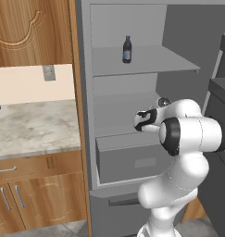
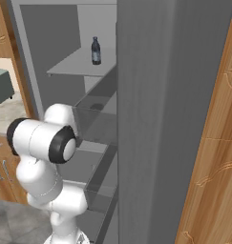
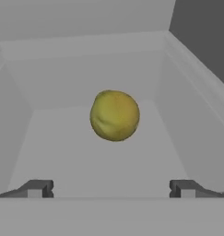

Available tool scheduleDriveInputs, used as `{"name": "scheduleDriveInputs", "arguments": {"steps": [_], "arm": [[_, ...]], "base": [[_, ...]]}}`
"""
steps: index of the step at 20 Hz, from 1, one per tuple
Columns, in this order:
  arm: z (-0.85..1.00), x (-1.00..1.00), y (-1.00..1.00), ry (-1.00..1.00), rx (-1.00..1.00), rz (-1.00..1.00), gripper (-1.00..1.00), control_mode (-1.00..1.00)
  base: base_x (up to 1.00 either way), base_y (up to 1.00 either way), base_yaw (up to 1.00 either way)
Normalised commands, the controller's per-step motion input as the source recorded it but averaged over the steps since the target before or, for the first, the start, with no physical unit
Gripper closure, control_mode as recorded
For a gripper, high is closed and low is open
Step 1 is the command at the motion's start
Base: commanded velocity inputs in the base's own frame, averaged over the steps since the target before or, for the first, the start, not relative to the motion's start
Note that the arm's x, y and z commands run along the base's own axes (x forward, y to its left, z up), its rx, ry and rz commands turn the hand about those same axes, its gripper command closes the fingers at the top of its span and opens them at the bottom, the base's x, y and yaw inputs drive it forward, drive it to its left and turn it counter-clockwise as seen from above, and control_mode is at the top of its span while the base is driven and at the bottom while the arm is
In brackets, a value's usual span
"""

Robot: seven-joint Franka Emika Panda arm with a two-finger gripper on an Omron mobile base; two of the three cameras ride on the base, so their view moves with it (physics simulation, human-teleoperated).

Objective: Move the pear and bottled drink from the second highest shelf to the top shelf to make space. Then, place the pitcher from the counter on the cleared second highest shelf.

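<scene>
Fingers (image 3: 111, 189) spread wide, nothing held, facing the roundish yellow-green pear (image 3: 114, 115).
Pear lies on a grey fridge shelf (image 3: 99, 161), ahead of and between the tips, not touching. Slim dark-blue bottled drink (image 1: 127, 49) stands upright on a higher shelf (image 1: 146, 62).

The yellow-green pear (image 3: 114, 115), roundish and faintly dimpled, lies on a grey shelf (image 3: 85, 161) about midway between its side walls, while the slim dark-blue bottle (image 1: 127, 49) with a paler label band stands upright on a higher shelf (image 1: 146, 62), near its middle.
</scene>
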Motion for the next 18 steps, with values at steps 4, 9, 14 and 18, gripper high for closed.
{"name": "scheduleDriveInputs", "arguments": {"steps": [4,9,14,18], "arm": [[-0.15,0.36,0.00,0.00,0.00,0.00,-1.00,-1.00],[-0.15,0.35,-0.02,0.00,0.00,0.00,-1.00,-1.00],[-0.18,0.31,-0.10,0.00,0.00,0.00,-1.00,-1.00],[-0.22,0.32,-0.11,0.00,0.00,0.00,-1.00,-1.00]], "base": [[0.00,0.00,0.00],[0.00,0.00,0.00],[0.00,0.00,0.00],[0.00,0.00,0.00]]}}
